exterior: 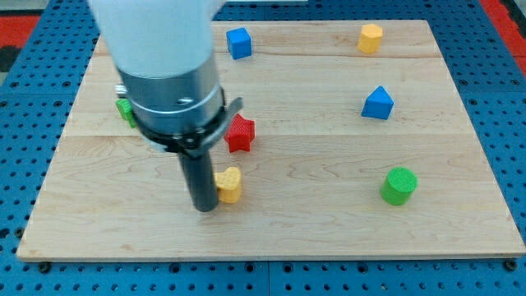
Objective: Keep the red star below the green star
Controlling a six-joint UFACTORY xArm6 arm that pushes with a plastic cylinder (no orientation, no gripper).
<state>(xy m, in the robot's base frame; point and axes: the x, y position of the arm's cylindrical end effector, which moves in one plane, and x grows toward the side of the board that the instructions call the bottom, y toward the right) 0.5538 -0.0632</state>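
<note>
The red star (240, 133) lies on the wooden board (329, 222), left of centre. Only a sliver of a green block (125, 109) shows at the view's left, mostly hidden behind the arm; its shape cannot be made out. My tip (205, 209) rests on the board, below and left of the red star, right beside a yellow block (229, 184). The arm's white and grey body covers the upper left of the board.
A blue cube (238, 43) sits near the top edge. A yellow block (371, 38) sits at the top right. A blue triangular block (377, 104) is at the right, and a green cylinder (399, 185) is at the lower right.
</note>
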